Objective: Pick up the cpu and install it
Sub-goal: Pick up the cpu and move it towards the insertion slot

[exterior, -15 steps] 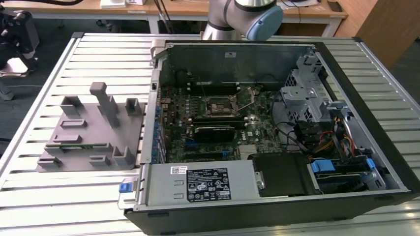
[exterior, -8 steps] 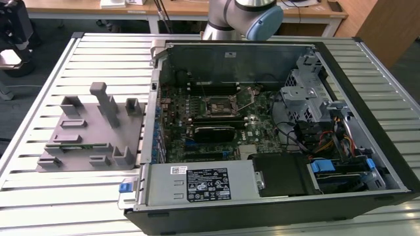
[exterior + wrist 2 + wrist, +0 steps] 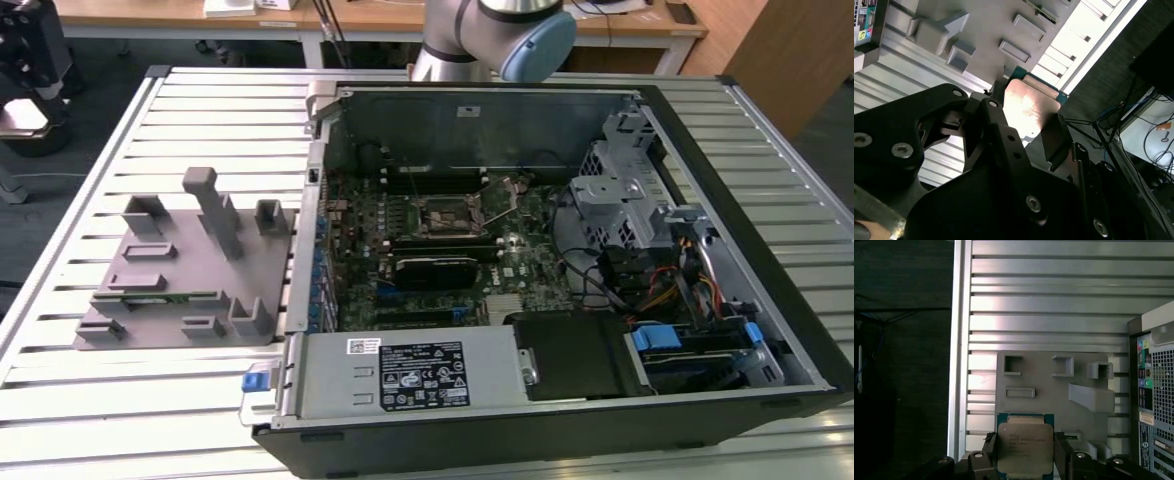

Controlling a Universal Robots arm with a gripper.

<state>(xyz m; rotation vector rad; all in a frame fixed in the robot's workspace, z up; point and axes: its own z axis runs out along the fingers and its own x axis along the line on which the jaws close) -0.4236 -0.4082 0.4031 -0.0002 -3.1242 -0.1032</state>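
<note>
The end effector (image 3: 1025,460) is clenched on the cpu (image 3: 1025,442). In the first wrist view its dark fingers (image 3: 988,452) press against two opposite edges of the chip, and the silvery metal top, framed by a thin green rim, faces the camera. In the second wrist view the end effector (image 3: 1026,117) holds the cpu (image 3: 1029,105) the same way, a finger (image 3: 1054,135) on one side, and the chip's flat face catches a coppery sheen with a teal edge showing at the far side.

Just behind the chip in both wrist views lies the grey fixture plate (image 3: 1044,405) (image 3: 979,20), with its raised blocks and shallow rectangular pockets. The cpu is seen against the plate's nearest edge, held clear of the pockets. The plate rests on the slatted metal bench (image 3: 1054,305), whose edge borders a dark floor (image 3: 904,365).

At the side of the first wrist view stands the computer case (image 3: 1154,390), beside the plate. In the exterior view the plate (image 3: 200,270) lies on the bench (image 3: 200,130) at the exterior view's left, touching or just beside the open case (image 3: 534,430). Inside the case, the motherboard socket (image 3: 447,212) with its metal frame sits well apart from the plate. The arm (image 3: 494,40) rises beyond the far wall of the case
</note>
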